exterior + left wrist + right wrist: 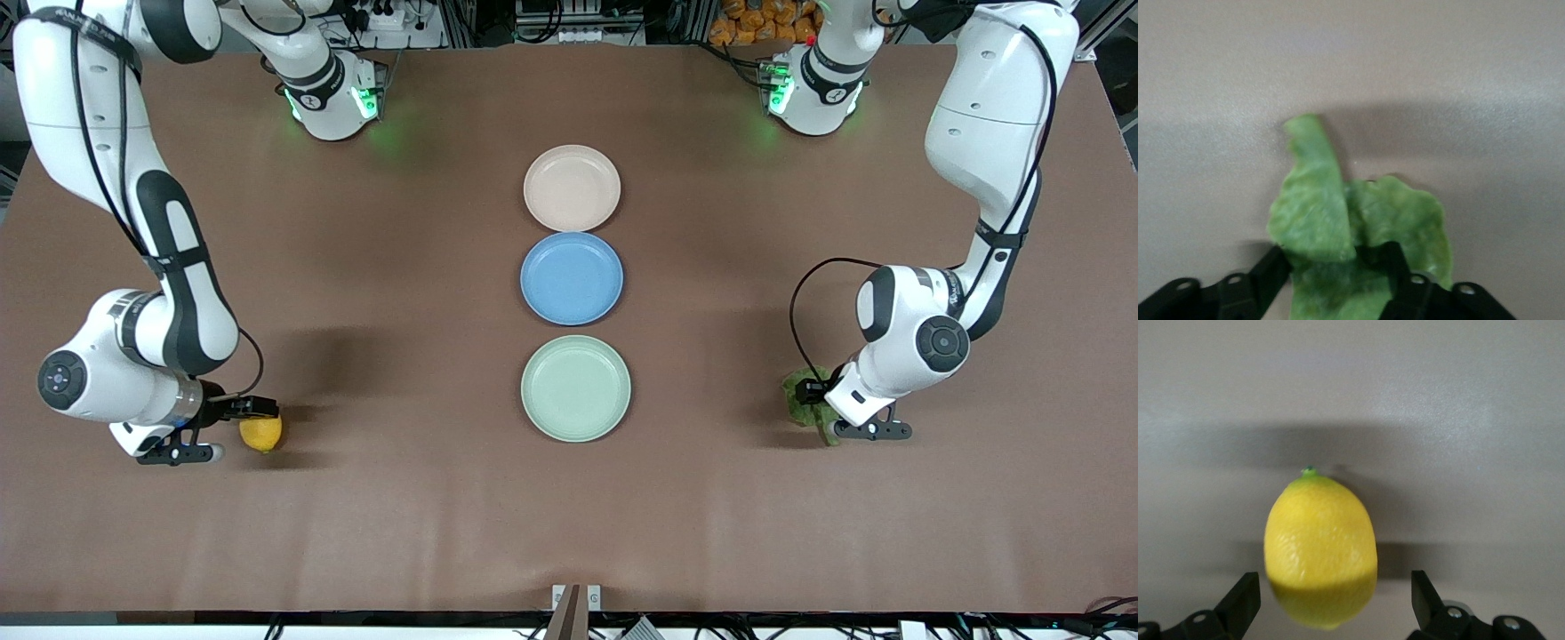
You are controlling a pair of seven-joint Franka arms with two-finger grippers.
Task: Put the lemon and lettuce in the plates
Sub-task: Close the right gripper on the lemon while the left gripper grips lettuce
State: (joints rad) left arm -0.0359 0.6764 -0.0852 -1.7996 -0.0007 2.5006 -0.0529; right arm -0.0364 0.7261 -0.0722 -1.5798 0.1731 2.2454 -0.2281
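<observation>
My left hand (1338,280) is down at the tabletop (400,498) near the left arm's end, its two black fingers (1275,270) closing on either side of the lettuce (1338,220), but I am not yet grasping that leaf; it is a thin, crinkled, glossy green piece, folded up between the fingers with one narrow lobe sticking out ahead of the hand and a broader, rounded lobe beside it. From the front the lettuce (805,396) shows as a dull-green, frilly clump partly hidden under my wrist. My right hand (1331,613) is low at the right arm's end of the tabletop with its fingers (1241,603) spread wide on both sides of the lemon (1321,550), gaps showing on each side, so it is released and grasping nothing. The lemon (261,433) is a smooth, faintly dimpled yellow oval with a small green nub at its tip, resting on the tabletop between those fingers. The tabletop is a flat, matte brown sheet. Along its middle, well apart from both hands, three round, shallow-rimmed matte plates sit in a row: the beige-pink plate (572,188) farthest from the front camera, the blue plate (572,278) just beside it in the middle, and the mint green plate (576,388) nearest the camera, with nothing lying on any of them.
</observation>
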